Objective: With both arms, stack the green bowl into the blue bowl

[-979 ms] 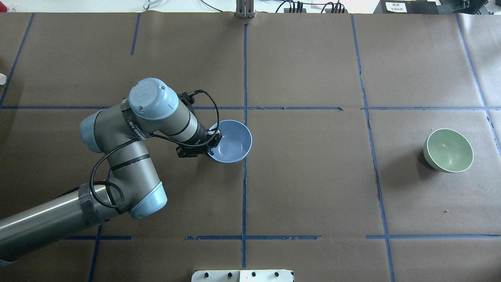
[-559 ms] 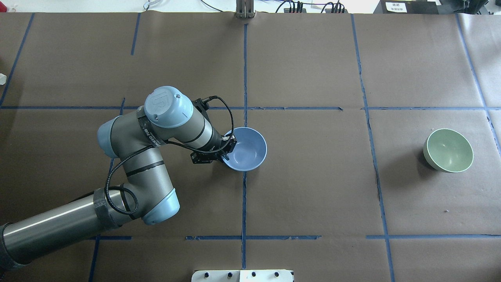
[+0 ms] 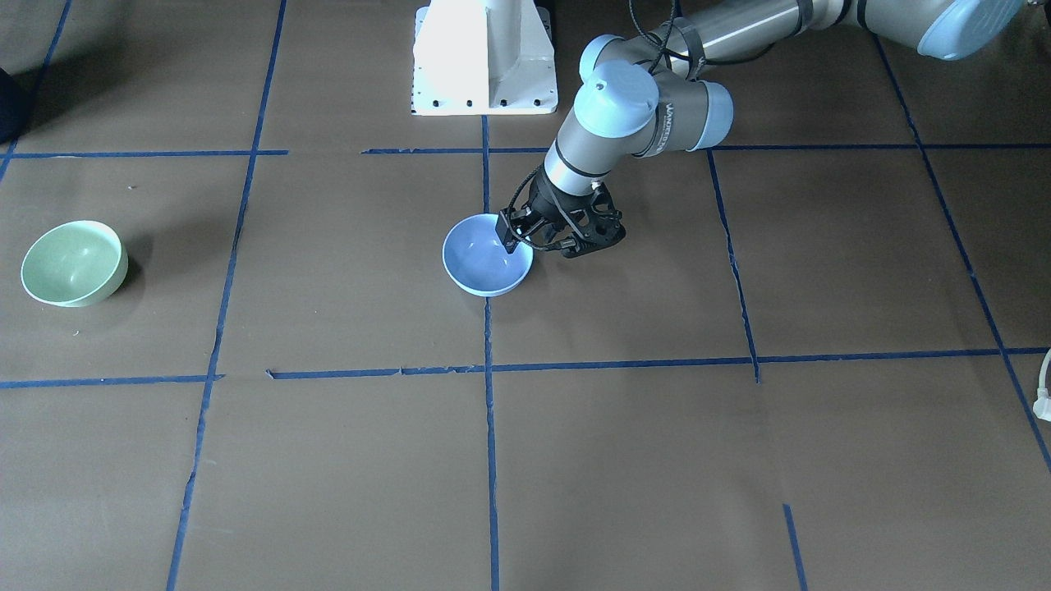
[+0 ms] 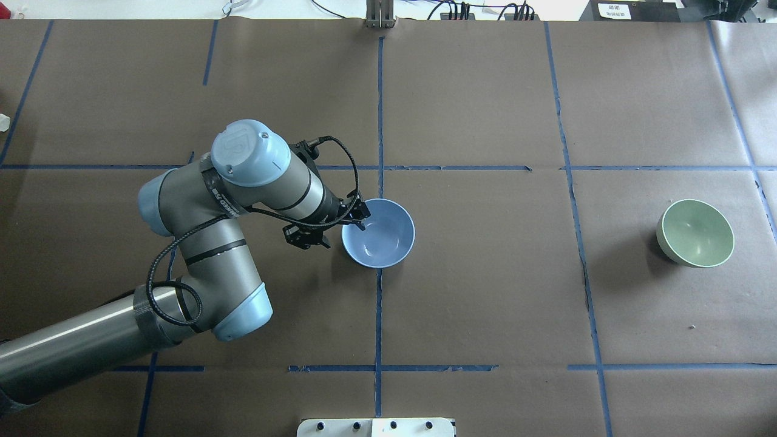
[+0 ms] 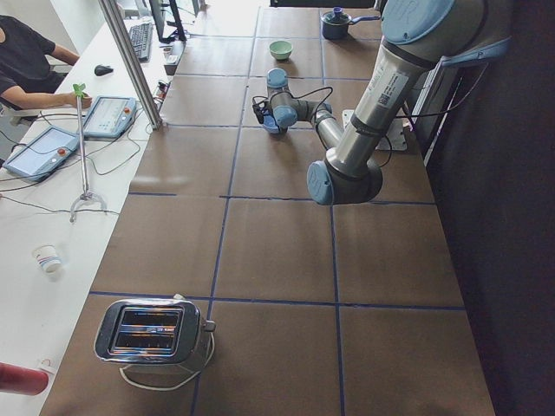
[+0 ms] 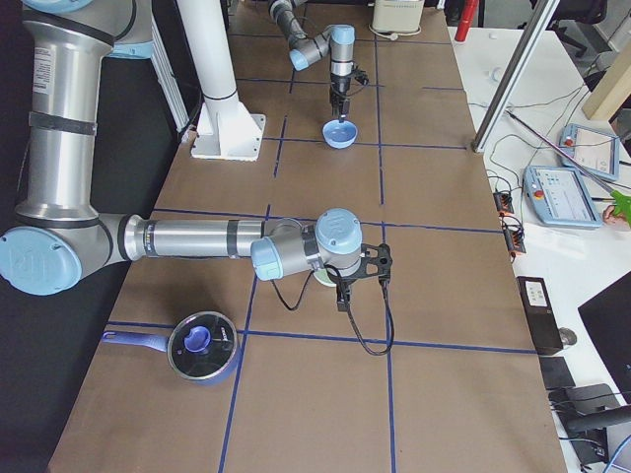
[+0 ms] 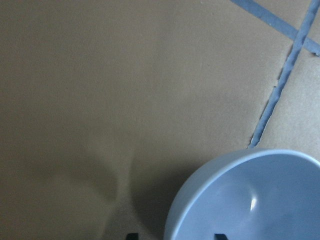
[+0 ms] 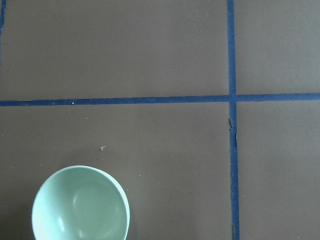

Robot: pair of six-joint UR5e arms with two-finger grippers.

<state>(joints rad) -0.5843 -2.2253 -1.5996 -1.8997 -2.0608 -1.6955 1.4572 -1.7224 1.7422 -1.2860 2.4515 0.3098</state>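
The blue bowl (image 4: 379, 237) stands upright on the brown paper at the centre tape line, and also shows in the front view (image 3: 484, 264). My left gripper (image 4: 346, 232) is at its left rim. In the left wrist view the two fingertips (image 7: 217, 236) stand wide apart, one inside and one outside the rim of the blue bowl (image 7: 250, 200), so the left gripper (image 7: 174, 236) is open. The green bowl (image 4: 695, 233) stands alone at the far right; the right wrist view looks down on it (image 8: 80, 205). My right gripper (image 6: 361, 288) hangs high above it; it is open.
The white pedestal base (image 3: 484, 57) stands at the robot's table edge. A blue lidded pot (image 6: 202, 345) sits near the right end. A toaster (image 5: 152, 334) sits at the left end. Operators' desks with tablets (image 6: 574, 192) run along the far side.
The left arm moved the blue bowl rightward to the centre line, then its fingers opened and the wrist drew back slightly. The blue bowl stays put. The green bowl has not moved.
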